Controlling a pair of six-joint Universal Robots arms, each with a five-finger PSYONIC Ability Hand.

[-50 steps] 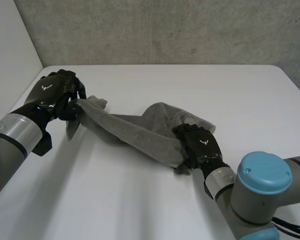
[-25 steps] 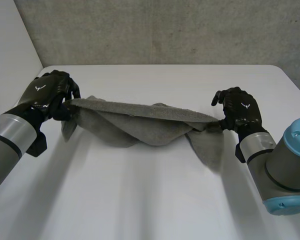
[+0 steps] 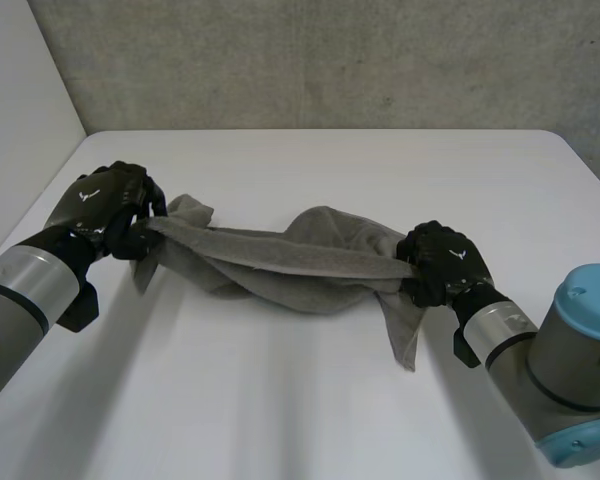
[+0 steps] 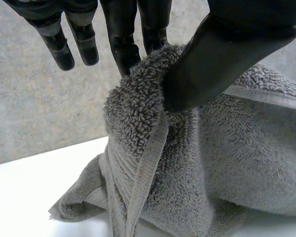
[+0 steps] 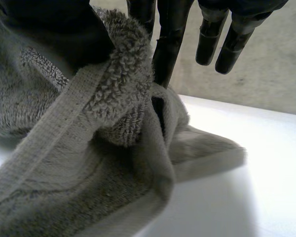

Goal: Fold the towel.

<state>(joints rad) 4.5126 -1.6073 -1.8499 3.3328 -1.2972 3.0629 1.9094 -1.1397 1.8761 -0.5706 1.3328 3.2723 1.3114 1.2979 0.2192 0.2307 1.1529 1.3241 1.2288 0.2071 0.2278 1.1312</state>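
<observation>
A grey terry towel (image 3: 280,262) hangs bunched between my two hands above the white table (image 3: 330,170). My left hand (image 3: 108,203) is shut on its left end. In the left wrist view the thumb (image 4: 222,49) pinches a hemmed corner of the towel (image 4: 187,163) against the fingers. My right hand (image 3: 442,266) is shut on the right end, with a flap drooping to the table below it. In the right wrist view the thumb (image 5: 54,29) presses a fold of the towel (image 5: 89,163) against the fingers (image 5: 170,44). The towel's middle sags onto the table.
A grey concrete wall (image 3: 330,60) runs along the table's far edge, and a white panel (image 3: 20,110) stands at its left side. Bare tabletop lies in front of the towel and behind it.
My right hand closed on the towel's right end, swung it out to the right, then came back inward and lower. The towel went taut and now sags. My left hand barely shifted.
</observation>
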